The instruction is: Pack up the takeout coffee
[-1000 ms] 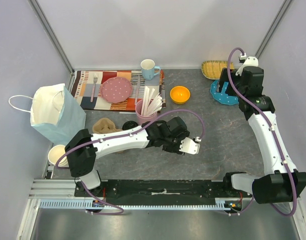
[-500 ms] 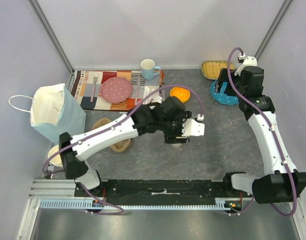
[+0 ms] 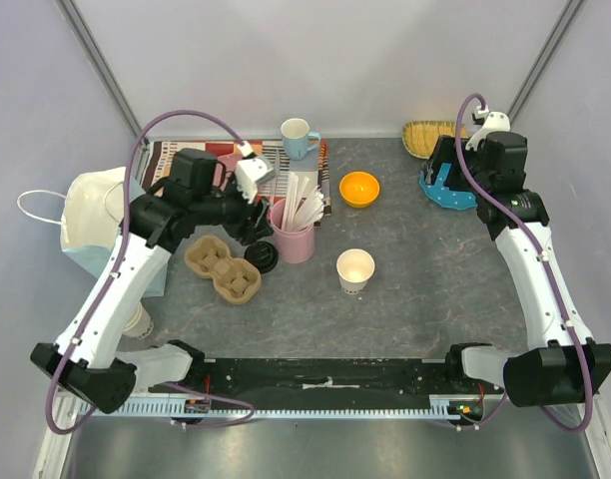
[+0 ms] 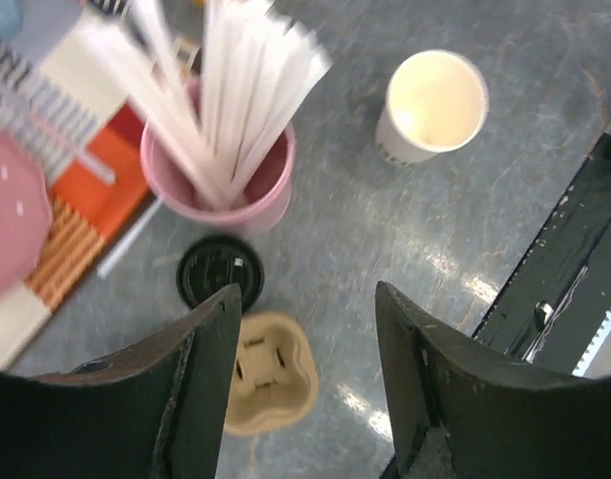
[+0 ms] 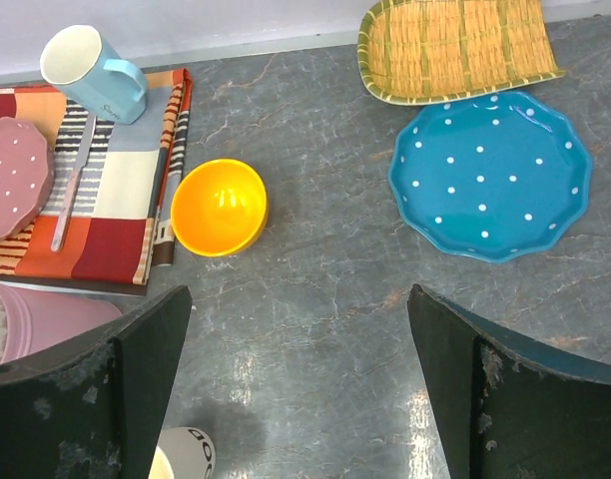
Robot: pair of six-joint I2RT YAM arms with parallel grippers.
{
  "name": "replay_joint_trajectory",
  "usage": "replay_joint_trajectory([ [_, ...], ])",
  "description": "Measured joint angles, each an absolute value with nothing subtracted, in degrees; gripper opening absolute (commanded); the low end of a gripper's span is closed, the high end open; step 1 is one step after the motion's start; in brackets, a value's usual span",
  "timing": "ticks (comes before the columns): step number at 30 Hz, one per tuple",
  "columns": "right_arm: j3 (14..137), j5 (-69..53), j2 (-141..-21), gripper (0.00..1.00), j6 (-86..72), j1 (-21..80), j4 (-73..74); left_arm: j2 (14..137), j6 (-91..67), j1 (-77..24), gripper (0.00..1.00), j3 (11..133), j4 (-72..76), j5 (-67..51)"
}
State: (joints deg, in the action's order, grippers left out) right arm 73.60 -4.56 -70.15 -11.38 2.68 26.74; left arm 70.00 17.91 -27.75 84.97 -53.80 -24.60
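Note:
The takeout coffee cup [image 3: 355,269] stands upright and open at mid table, with no lid on it. It also shows in the left wrist view [image 4: 432,105] and at the bottom edge of the right wrist view [image 5: 181,454]. Its black lid [image 3: 262,255] lies flat on the table beside the pink cup, also seen from the left wrist [image 4: 219,271]. My left gripper [image 3: 249,226] is open and empty above the lid and the cardboard cup carrier [image 3: 223,267]. My right gripper [image 3: 443,172] is open and empty at the back right.
A pink cup of wooden sticks [image 3: 294,228] stands next to the lid. A paper bag [image 3: 111,225] stands at the left. An orange bowl [image 3: 359,188], a blue plate [image 5: 490,175], a basket [image 5: 450,45], a light-blue mug [image 3: 297,135] and a placemat [image 3: 176,185] with a pink plate lie at the back.
My left arm has swung from mid table back to the left, over the lid and carrier. The paper cup now stands uncovered where the gripper was. The right arm has not moved.

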Motion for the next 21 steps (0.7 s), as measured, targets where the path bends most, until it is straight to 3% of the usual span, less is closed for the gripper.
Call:
replay_joint_trajectory([
  [4,73.5,-5.3,-70.1,0.98,-11.6,2.7,26.5,69.0,15.4,-20.5,0.62,79.7,-54.1,-22.9],
  [10,73.3,-6.2,-70.1,0.98,-11.8,2.7,26.1,81.8,15.2,-10.3,0.62,78.8,-52.9,-20.5],
  [21,71.0,-6.7,-70.0,0.98,-11.8,2.7,25.3,91.5,26.2,-10.4,0.66,73.1,-45.5,-22.6],
])
